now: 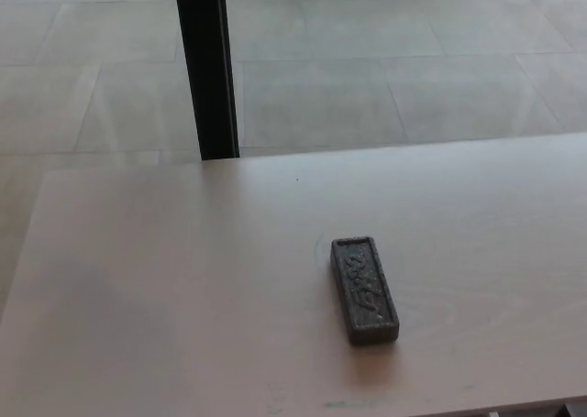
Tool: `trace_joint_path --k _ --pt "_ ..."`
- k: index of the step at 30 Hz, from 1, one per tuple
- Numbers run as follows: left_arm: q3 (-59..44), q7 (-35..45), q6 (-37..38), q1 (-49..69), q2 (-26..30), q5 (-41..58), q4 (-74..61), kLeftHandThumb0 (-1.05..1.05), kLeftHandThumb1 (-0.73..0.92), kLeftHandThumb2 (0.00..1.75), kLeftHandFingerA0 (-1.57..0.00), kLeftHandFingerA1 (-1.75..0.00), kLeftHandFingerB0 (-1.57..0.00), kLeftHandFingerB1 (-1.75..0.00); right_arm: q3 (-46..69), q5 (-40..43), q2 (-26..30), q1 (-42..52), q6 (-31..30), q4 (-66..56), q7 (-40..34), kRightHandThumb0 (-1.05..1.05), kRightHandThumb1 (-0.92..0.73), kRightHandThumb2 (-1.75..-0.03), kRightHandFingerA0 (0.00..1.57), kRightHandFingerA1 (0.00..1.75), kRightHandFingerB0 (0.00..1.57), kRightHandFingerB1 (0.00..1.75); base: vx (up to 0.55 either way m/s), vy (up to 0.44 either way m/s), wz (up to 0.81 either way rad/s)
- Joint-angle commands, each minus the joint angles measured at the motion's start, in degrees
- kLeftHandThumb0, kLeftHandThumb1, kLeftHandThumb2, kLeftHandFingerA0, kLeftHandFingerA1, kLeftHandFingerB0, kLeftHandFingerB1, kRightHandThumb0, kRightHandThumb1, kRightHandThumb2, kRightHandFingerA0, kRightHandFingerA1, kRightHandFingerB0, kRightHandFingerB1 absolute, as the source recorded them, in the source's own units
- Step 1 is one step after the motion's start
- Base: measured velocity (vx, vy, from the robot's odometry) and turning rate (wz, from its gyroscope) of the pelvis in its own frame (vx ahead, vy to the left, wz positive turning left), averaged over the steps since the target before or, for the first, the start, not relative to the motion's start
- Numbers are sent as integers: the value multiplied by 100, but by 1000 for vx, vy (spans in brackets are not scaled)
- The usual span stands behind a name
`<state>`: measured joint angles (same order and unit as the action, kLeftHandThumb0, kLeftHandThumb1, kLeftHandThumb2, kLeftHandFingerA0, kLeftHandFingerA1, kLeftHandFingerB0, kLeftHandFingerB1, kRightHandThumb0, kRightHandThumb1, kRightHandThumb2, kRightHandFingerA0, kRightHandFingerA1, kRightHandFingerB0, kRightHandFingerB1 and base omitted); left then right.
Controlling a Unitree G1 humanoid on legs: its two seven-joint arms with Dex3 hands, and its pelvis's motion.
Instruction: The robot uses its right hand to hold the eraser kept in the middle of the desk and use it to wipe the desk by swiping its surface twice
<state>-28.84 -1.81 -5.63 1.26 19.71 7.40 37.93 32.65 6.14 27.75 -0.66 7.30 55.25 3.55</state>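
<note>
- pale tiled floor (367, 78) fills the far half of my view, with a black post (207, 69) rising at about 11 o'clock, just behind the far edge of the desk (165, 279).
- neither my right hand nor my left shows anywhere, so i cannot tell whether either is released or clenched; nothing is grasped as far as i can see.
- the eraser (364, 289) lies flat on the desk, a dark block a little toward 5 o'clock of the picture's middle, its long side running from 12 to 6 with a slight lean, patterned face up.
- risk one: the eraser sits near the desk's front edge at 6 o'clock; a clumsy approach from my right could nudge it toward that edge and off.
- risk two: the block is low and narrow, so my thick fingers may pinch the ends and spin it instead of gripping the long sides.
- risk three: the desk looks smooth, so pressing unevenly mid-swipe could let it slip out.
</note>
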Motion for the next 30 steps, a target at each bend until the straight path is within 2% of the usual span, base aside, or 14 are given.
trace_joint_path --k 1,6,7,8,9,11,13,16,18,23,24,25,27,30 --pt "-143 -140 -520 86 6 238 -64 -40 84 67 -48 -83 -35 -63 590 644 456 -452 -30 -341 -309 -43 -72 -61 70 51 32 33 0 0 0" --pt "-141 -177 -690 44 74 207 -82 -41 84 66 -48 -82 -36 -62 690 631 866 -1614 -652 -823 -768 -43 -71 -62 71 48 32 33 -5 1 -1" --pt "-111 -137 -700 61 94 184 -79 -41 86 66 -48 -81 -35 -60 647 610 909 -1827 -712 -1065 -816 -52 -60 -87 65 62 32 47 0 0 0" --pt "-146 -125 -757 69 76 234 -127 -41 86 66 -45 -80 -33 -60 599 615 1004 -2231 -900 -1151 -885 -53 -58 -88 71 63 33 48 0 0 0" --pt "-89 -126 -742 139 84 161 -177 -40 86 67 -47 -79 -33 -59 392 526 1116 -2828 -1023 -1265 -867 -55 -69 -62 86 59 49 37 0 0 0" --pt "-128 -83 -584 141 90 191 -4 -41 85 66 -47 -80 -34 -60 180 362 1134 -3116 -1177 -1555 -881 -58 -70 -62 87 60 49 39 0 0 0" --pt "-118 -89 -638 198 89 175 -80 -41 86 66 -45 -80 -34 -61 -125 253 1008 -3595 -1707 -2203 -1018 -51 -70 -62 83 55 48 36 0 0 0" --pt "-175 -129 -656 185 83 218 -45 -40 86 65 -46 -78 -34 -59 -681 36 807 -4254 -1704 -2361 -812 -40 -74 -62 77 52 44 37 0 0 0" --pt "-116 -66 -655 247 74 183 -81 -41 84 68 -45 -78 -33 -60 -1331 -62 409 -4619 -1863 -2685 -424 -41 -72 -63 87 56 47 36 0 0 0" --pt "-54 3 -698 292 74 169 -140 -42 86 68 -44 -81 -32 -61 -1974 -69 34 -4737 -2106 -3175 -217 -37 -76 -62 86 56 48 37 0 0 0" --pt "-59 23 -708 305 71 189 -158 -40 87 68 -44 -79 -31 -60 -2306 -65 -325 -4750 -2229 -3466 -193 -31 -75 -63 89 57 52 39 0 0 0" --pt "-58 -21 -745 323 64 178 -192 -40 87 67 -44 -79 -33 -60 -2460 -25 -528 -4696 -2304 -3593 -191 -27 -77 -62 90 60 59 43 0 0 0" --pt "-31 -53 -670 271 105 119 -49 -41 87 67 -47 -81 -37 -64 -2896 -184 -875 -4614 -2172 -3533 -105 -18 -69 -76 104 101 87 65 0 0 0" --pt "-35 29 -625 251 123 159 21 -41 87 67 -45 -81 -34 -62 -3194 -290 -1058 -4442 -1891 -3491 -64 -16 -63 -84 111 110 94 67 0 0 0"
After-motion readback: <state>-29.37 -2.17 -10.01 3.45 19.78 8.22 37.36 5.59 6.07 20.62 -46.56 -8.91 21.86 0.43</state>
